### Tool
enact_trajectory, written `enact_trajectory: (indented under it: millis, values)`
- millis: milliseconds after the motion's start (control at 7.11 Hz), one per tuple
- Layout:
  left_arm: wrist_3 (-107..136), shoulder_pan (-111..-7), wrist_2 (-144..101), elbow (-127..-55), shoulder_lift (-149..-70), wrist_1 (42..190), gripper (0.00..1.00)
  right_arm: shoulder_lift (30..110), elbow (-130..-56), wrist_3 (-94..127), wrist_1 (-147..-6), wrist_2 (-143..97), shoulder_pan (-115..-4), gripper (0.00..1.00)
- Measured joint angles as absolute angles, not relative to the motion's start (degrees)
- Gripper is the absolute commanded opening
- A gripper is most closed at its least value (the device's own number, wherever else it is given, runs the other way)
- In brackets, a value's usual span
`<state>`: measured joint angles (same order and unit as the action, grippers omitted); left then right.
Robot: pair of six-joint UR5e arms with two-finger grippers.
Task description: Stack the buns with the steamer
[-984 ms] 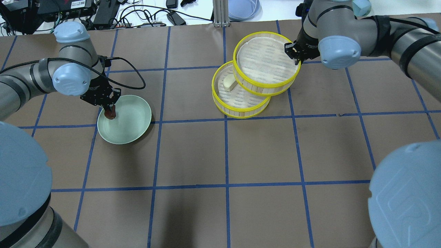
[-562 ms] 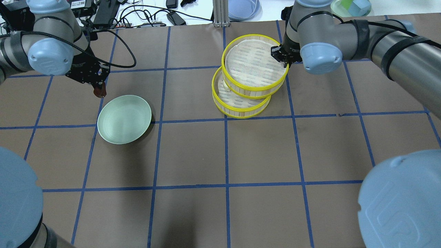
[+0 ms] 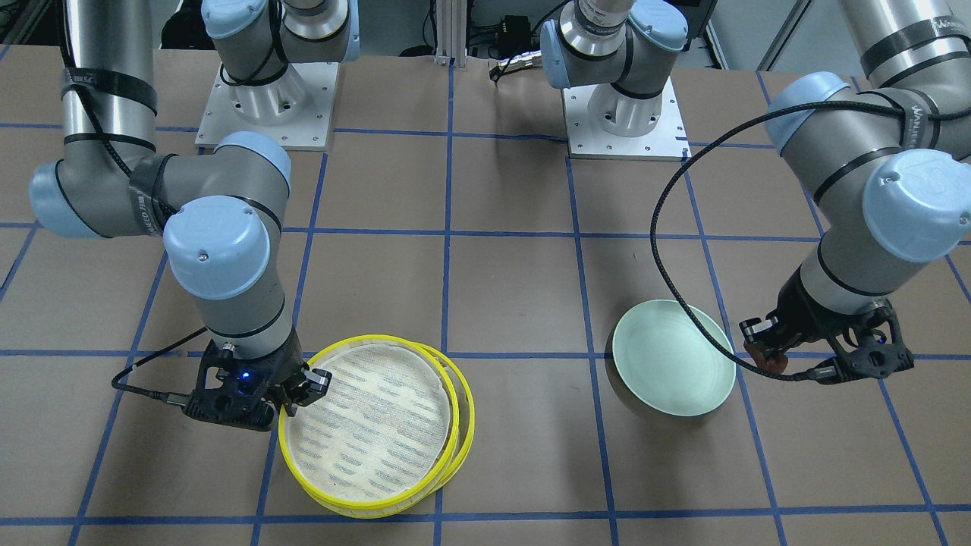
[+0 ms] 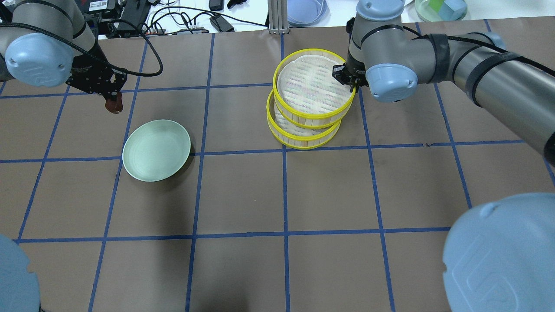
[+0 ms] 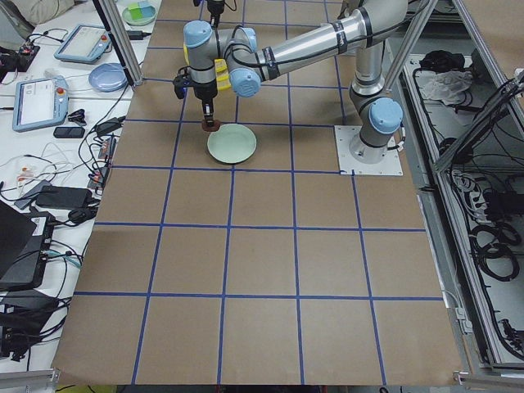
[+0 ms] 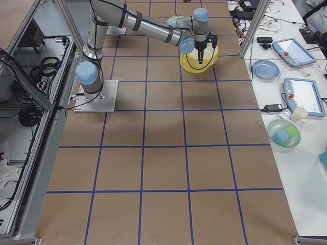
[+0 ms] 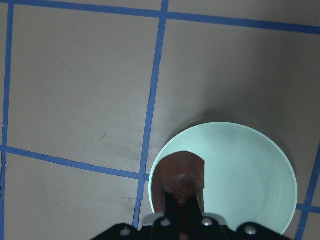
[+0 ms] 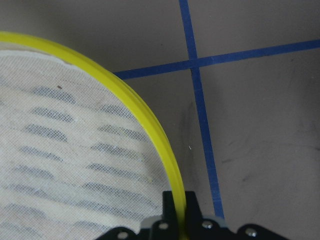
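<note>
My left gripper [image 4: 113,100] is shut on the glossy dark reddish-brown bun [image 4: 114,106] and holds it in the air beyond the far-left edge of the mint-green plate [image 4: 156,150]. The bun also shows in the left wrist view [image 7: 180,172] and in the front view [image 3: 763,362]. My right gripper [image 4: 350,84] is shut on the yellow rim of the upper steamer tray [image 4: 275,82]. It holds that tray nearly centred over the lower steamer tray [image 4: 305,142]. I cannot tell whether the trays touch. The upper tray's woven floor [image 3: 364,417] is bare. The pale cream bun is hidden.
The plate [image 3: 674,368] holds nothing and sits left of centre. Cables, tablets and bowls lie past the table's far edge [image 4: 190,21]. Blue tape lines [image 4: 284,195] grid the brown table top.
My left gripper has lifted the brown bun off the plate and carried it up and to the far left. My right gripper has moved the upper tray left over the lower one, covering the cream bun.
</note>
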<state>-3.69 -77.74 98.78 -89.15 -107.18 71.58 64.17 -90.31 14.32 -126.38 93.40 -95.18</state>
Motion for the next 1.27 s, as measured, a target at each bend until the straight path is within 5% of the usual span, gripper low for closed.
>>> enact_trajectory:
  millis: [1266]
  values:
    - [-3.8,-78.2,98.8,-90.3,-107.0,71.8,0.0,64.2,-91.7,17.6,-125.8,92.9,-96.7,0.0]
